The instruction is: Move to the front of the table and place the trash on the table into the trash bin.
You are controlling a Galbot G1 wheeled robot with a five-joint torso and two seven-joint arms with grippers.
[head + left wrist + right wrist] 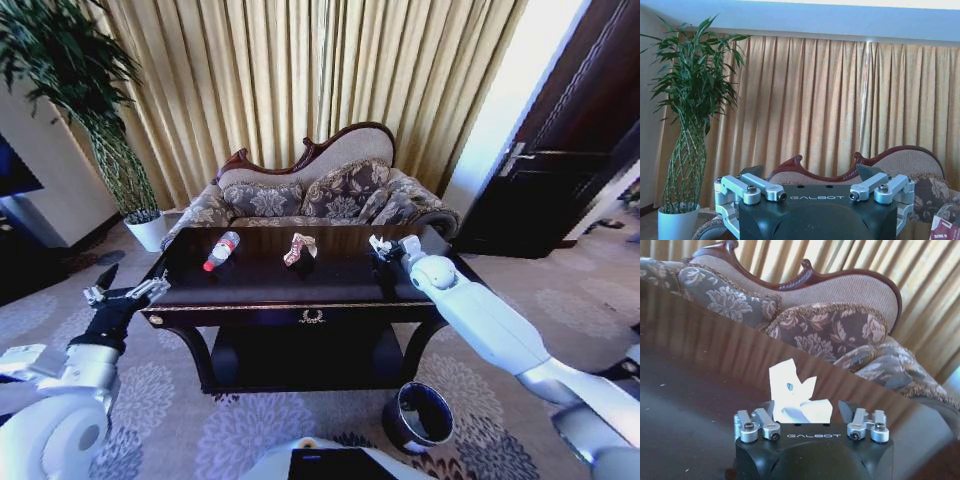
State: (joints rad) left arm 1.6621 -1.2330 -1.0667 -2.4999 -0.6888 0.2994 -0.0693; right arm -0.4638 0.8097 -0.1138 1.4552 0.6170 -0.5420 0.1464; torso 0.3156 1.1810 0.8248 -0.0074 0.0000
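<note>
You are parked at the front of the table (260,285), so the drive is done, but the bin (420,415) on the carpet by its right front leg looks empty and nothing seems binned yet. Your right gripper (383,250) reaches over the table's right end, fingers spread around a white scrap (792,397), not yet pinching it. The bottle (221,250) and wrapper (299,250) lie untouched further left, and your left gripper (125,290) hovers spread off the left corner.
</note>
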